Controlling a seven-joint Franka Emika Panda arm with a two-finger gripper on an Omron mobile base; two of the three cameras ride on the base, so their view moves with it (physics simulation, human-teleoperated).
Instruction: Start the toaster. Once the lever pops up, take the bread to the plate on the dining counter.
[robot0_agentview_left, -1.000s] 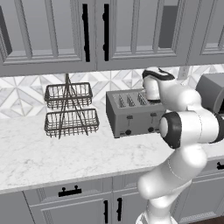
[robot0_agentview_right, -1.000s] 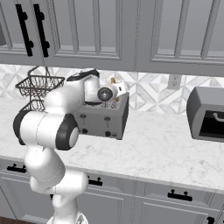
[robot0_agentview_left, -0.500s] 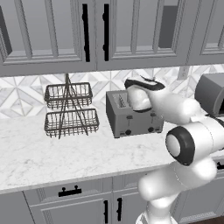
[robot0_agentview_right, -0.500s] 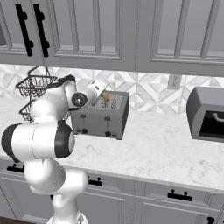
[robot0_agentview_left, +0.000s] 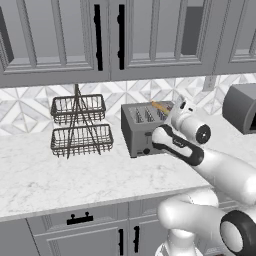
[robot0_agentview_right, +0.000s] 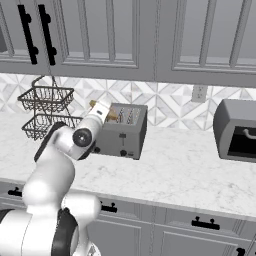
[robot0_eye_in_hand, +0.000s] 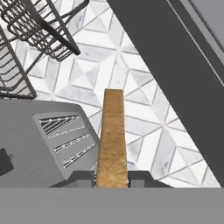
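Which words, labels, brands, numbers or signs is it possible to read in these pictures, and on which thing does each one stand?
None: no readable text anywhere.
The toaster shows plain grey metal with black knobs, no brand or numbers.
The bread, shut in the gripper, is unmarked.
The wire basket rack, cabinet doors and grey appliance carry no labels.

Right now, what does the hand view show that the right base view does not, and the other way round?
The hand view alone shows, edge-on, the bread clamped between the claw's two dark fingertips, with the toaster's empty slots seen from above. The right base view alone shows the white arm, the toaster's front with its black levers and knobs, the marble worktop, the darker rounded appliance at the right and the wall outlet. Both share the bread, the toaster, the wire basket stand, the patterned backsplash and the grey upper cabinets.
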